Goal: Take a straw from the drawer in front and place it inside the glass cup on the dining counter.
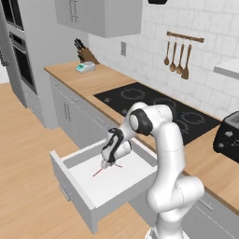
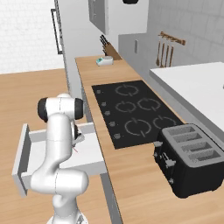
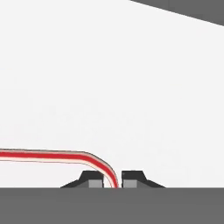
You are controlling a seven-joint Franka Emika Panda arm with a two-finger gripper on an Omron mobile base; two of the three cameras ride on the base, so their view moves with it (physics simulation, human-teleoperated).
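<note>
The drawer [image 1: 74,189] stands pulled out below the hob counter, its white inside showing. The thin red straw [image 1: 99,172] lies on the drawer floor. My gripper [image 1: 107,163] reaches down into the drawer and is shut on the straw near its bend. In the hand view the straw [image 3: 52,155] runs in from the left and curves down between my two dark fingertips [image 3: 92,179], which close on it over the white drawer floor. From the right, the drawer [image 2: 19,162] sits behind my arm and a bit of straw [image 2: 75,150] shows. The glass cup and dining counter are out of view.
A black hob [image 1: 158,105] is set into the wood counter behind the drawer. A black toaster [image 2: 190,157] stands to its right. A knife block [image 1: 84,53] and a small scale [image 1: 85,67] sit at the far end. Utensils [image 1: 177,58] hang on the wall.
</note>
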